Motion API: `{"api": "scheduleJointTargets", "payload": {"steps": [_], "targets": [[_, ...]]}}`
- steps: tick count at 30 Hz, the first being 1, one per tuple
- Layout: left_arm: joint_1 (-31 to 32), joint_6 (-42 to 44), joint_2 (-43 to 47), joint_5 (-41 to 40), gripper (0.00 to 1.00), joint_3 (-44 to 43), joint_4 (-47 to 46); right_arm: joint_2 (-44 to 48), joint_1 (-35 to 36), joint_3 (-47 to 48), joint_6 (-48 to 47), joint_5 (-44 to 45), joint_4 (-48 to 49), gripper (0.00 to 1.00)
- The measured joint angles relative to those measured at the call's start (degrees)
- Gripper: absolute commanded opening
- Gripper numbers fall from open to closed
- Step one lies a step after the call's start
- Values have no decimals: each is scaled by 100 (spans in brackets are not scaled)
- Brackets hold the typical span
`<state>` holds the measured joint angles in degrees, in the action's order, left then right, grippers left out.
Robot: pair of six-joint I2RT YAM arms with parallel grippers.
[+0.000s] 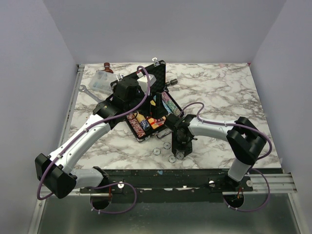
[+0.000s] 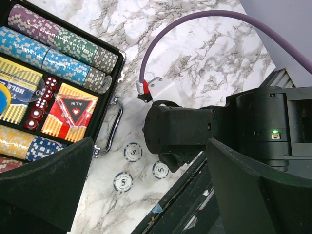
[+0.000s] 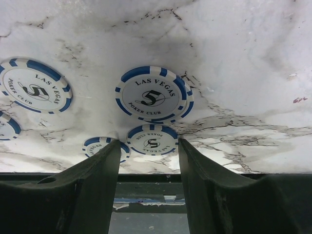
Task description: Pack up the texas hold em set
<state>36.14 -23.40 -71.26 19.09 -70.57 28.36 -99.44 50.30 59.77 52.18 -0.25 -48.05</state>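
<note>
The right hand [image 3: 148,142] hangs low over the worktop [image 3: 243,58], its fingers [image 3: 92,185] about half open. One white-and-blue poker chip [image 3: 152,138] lies flat in the gap between the tips. More loose chips [image 3: 34,86] lie close around it, one pair overlapping [image 3: 152,93]. The left hand [image 2: 150,142] is spread wide and holds nothing.

The worktop is white marble-patterned with grey veins. Plain pale walls [image 1: 170,29] close it in on three sides, and a metal rail [image 1: 195,183] runs along the near edge.

The black briefcase [image 1: 146,131] lies open mid-worktop with its lid [image 1: 153,75] raised. The left hand hovers above it. The right hand is just beside its near corner, over the loose chips. From the left wrist, the case's tray shows coloured chip rows [image 2: 58,48], red dice [image 2: 39,105], a red-yellow card box [image 2: 68,114] and the silver handle [image 2: 114,124], with chips on the marble just beyond that handle.
</note>
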Motion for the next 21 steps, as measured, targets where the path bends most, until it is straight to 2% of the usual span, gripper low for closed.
{"api": "scheduleJointTargets", "payload": {"steps": [9, 21], "targets": [[0, -2, 0, 0, 97, 0, 0, 111, 13, 2, 186, 184, 59, 58], [0, -4, -2, 11, 97, 0, 0, -164, 17, 306, 221, 407, 4, 56]]}}
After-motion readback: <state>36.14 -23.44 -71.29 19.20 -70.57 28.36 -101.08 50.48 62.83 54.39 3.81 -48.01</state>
